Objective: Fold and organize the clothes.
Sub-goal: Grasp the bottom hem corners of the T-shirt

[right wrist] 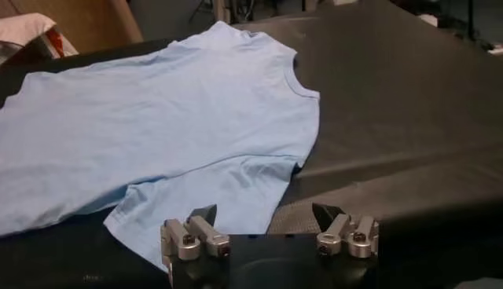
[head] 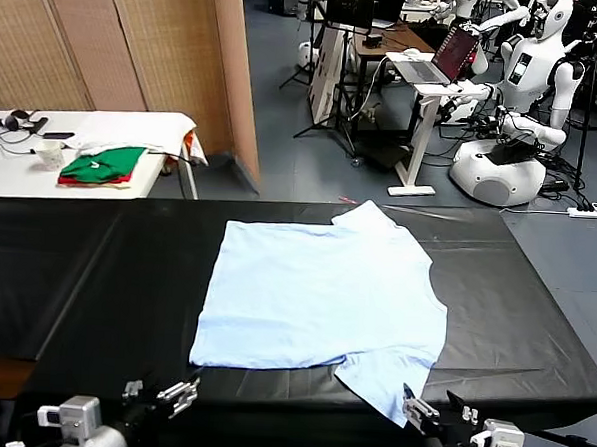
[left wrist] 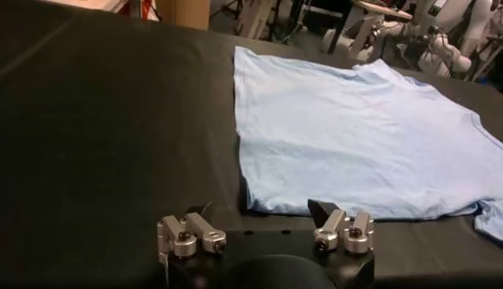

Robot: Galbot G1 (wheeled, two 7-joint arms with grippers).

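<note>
The clothes are one pale blue short-sleeved T-shirt [head: 320, 295], spread flat on the black-covered table [head: 106, 273]. One sleeve points to the far edge and the other hangs toward the near edge. My left gripper [head: 157, 389] hovers open at the near edge, just short of the shirt's near-left corner [left wrist: 255, 200]. My right gripper [head: 439, 409] is open too, beside the near sleeve [right wrist: 196, 192], one fingertip [right wrist: 206, 212] over the fabric's edge. Nothing lies between either pair of fingers. In the wrist views the shirt [left wrist: 354, 133] [right wrist: 157, 118] stretches away from each gripper [left wrist: 263, 212] [right wrist: 264, 212].
A white side table [head: 133, 125] at the back left carries folded green and red garments [head: 103, 165], a cup [head: 50, 153] and headphones. Wooden panels [head: 138, 45] stand behind it. A desk with a laptop [head: 442, 56] and another white robot [head: 514, 125] occupy the back right.
</note>
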